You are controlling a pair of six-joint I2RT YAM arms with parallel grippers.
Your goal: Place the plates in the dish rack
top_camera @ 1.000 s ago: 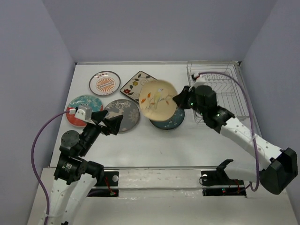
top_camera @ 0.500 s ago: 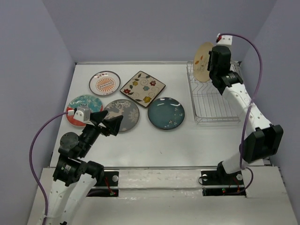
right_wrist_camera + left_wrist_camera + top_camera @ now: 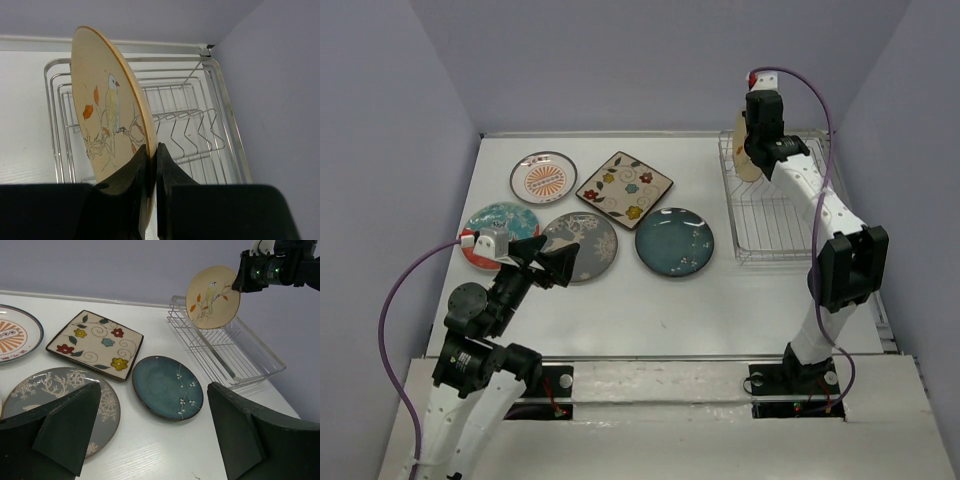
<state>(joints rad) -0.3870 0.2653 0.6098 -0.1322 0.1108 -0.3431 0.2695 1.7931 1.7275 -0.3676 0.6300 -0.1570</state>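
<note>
Pale lilac walls (image 3: 670, 60) are boxing in a white table (image 3: 620, 310) on three sides. Faint grain is showing in its flat matte top, and the dish rack (image 3: 782, 215) is sitting at its far right corner, close against the side wall. Over the rack's far left part the right hand (image 3: 151, 165) is clamping its two fingers on the rim of the cream bird plate (image 3: 107, 115), holding it on edge with the painted face pointing leftward, out of the rack. That upright pose is, I judge, serving the prongs (image 3: 195, 135), since a plate can only be slipping between such wires edge-first. The plate is hanging above the wires and appears to be apart from them, so the lowering is looking not yet done. Well to the left of the rack the left hand (image 3: 552, 266) is hovering with its fingers spread apart and gripping nothing, probably to be clear of the right arm's path. Five plates are lying flat on the table left of the rack. The dark teal-blue plate (image 3: 674, 241) is nearest it, the square floral plate (image 3: 624, 189) and the grey tree plate (image 3: 588, 240) are further left, and the orange-sunburst plate (image 3: 543, 177) and the teal-and-red plate (image 3: 500, 222) are furthest, the last being partly hidden under the left hand.
</note>
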